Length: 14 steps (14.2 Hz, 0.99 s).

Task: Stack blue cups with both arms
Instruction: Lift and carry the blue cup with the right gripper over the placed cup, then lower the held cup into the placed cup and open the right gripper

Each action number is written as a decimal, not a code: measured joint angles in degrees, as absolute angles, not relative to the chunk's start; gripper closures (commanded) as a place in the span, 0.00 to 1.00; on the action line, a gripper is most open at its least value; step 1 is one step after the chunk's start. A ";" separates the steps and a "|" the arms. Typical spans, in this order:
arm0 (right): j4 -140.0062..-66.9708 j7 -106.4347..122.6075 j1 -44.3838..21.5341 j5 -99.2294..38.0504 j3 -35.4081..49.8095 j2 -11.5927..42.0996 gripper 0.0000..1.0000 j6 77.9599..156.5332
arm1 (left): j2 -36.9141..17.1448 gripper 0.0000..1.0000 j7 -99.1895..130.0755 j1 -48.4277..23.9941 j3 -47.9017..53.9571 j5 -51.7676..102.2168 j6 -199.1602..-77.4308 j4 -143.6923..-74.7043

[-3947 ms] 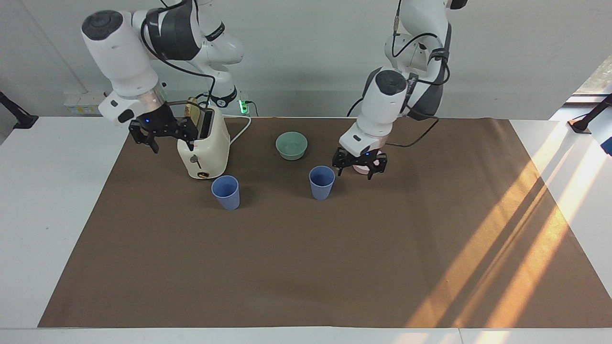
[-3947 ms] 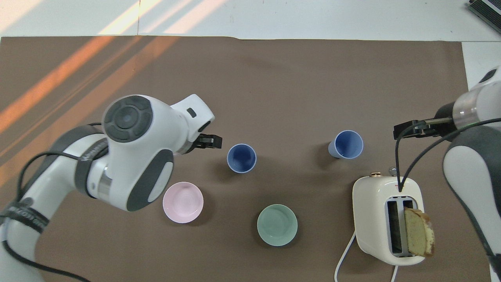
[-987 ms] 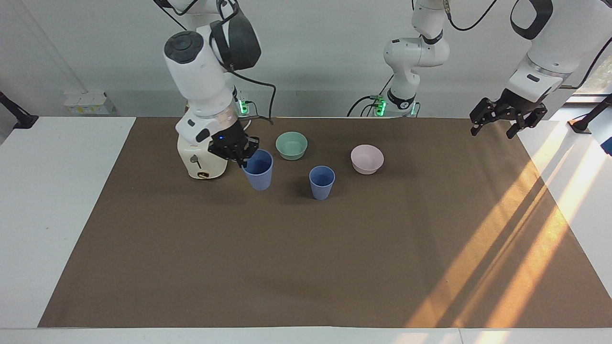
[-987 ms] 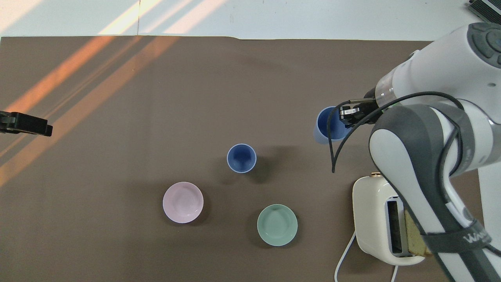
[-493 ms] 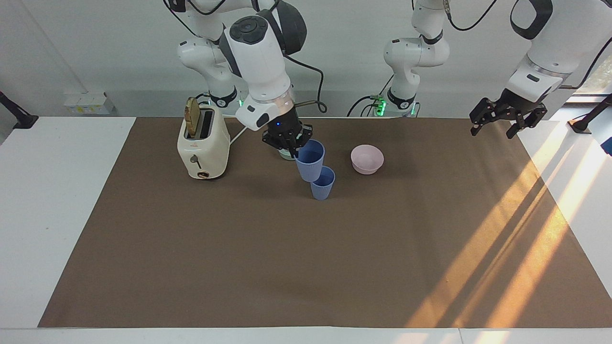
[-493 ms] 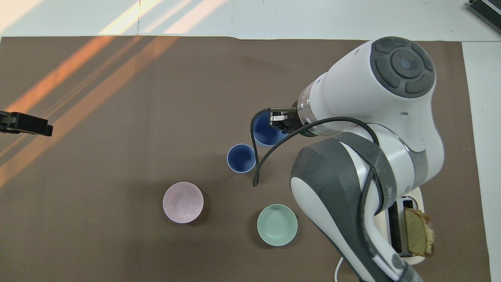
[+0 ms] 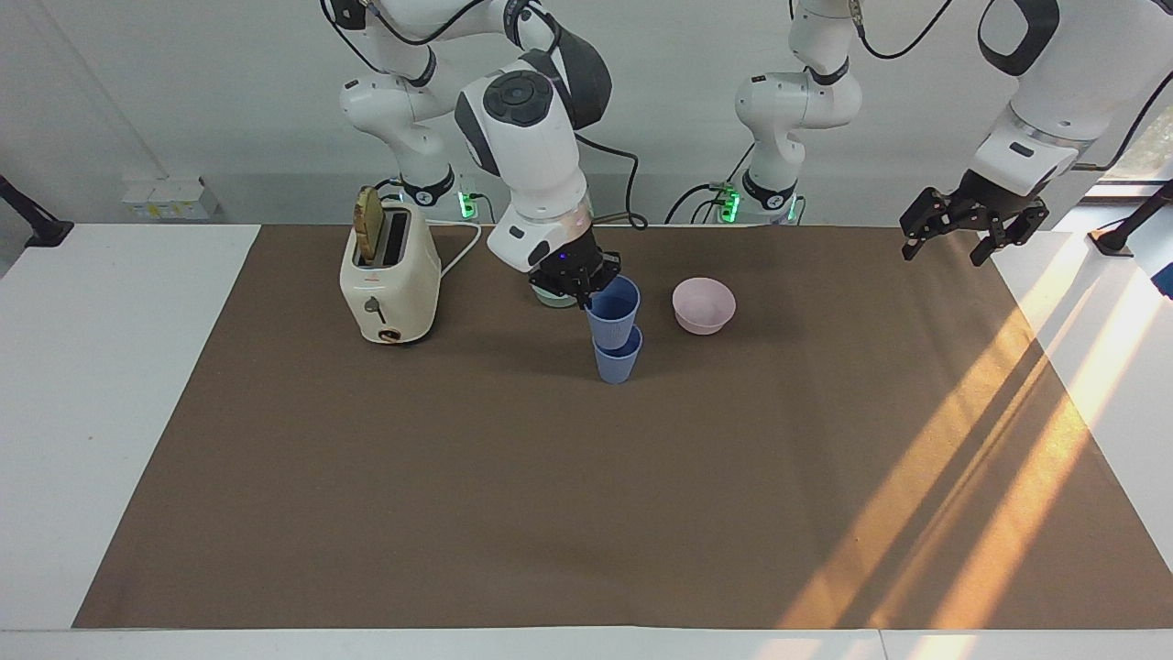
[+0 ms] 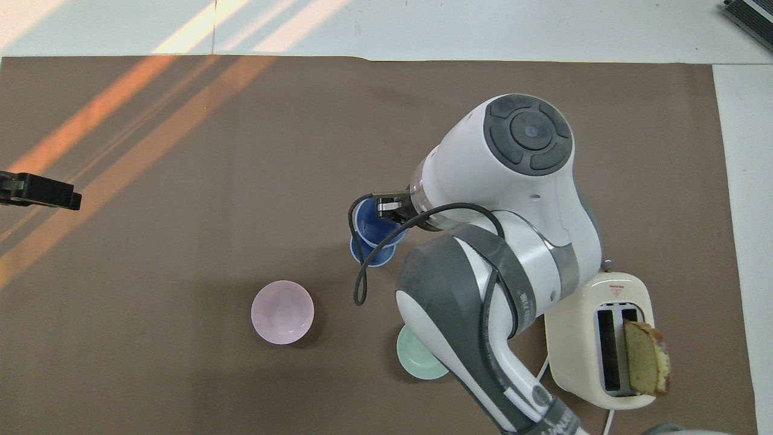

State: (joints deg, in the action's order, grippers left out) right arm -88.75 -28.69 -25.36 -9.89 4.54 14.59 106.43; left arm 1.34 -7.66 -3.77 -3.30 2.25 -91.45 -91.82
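One blue cup (image 7: 618,363) (image 8: 369,260) stands upright on the brown mat between the two bowls. The other blue cup (image 7: 613,313) (image 8: 369,228) hangs directly over it, slightly tilted, its base at the standing cup's mouth; whether they touch I cannot tell. My right gripper (image 7: 586,291) (image 8: 387,209) is shut on the rim of the raised cup. My left gripper (image 7: 948,236) (image 8: 42,192) waits open and holds nothing, raised over the mat's edge at the left arm's end of the table.
A cream toaster (image 7: 389,280) (image 8: 583,344) with a bread slice in one slot stands toward the right arm's end. A mint-green bowl (image 7: 544,296) (image 8: 415,364) is mostly hidden by the right arm. A pale pink bowl (image 7: 703,305) (image 8: 282,312) sits beside the cups.
My right gripper has carried its blue cup from beside the toaster to right over the standing cup and lowered it to that cup's mouth. The left arm has risen and moved away from the cups.
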 measured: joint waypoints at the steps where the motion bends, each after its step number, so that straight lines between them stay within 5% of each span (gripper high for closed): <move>1: -89.22 -29.86 -25.98 -9.89 4.62 14.65 1.00 106.94 | 1.34 0.00 -7.66 -3.77 -3.30 2.25 -91.45 -91.82; 14: -92.05 -31.08 -26.70 -9.89 4.47 14.66 1.00 108.03 | 1.34 0.00 -7.66 -3.77 -3.19 2.25 -91.45 -91.82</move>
State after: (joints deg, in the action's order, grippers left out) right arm -92.05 -31.08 -26.70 -9.89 4.47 14.66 108.03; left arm 1.34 -7.66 -3.77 -3.19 2.25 -91.45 -91.82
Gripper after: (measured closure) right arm 0.960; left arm 0.000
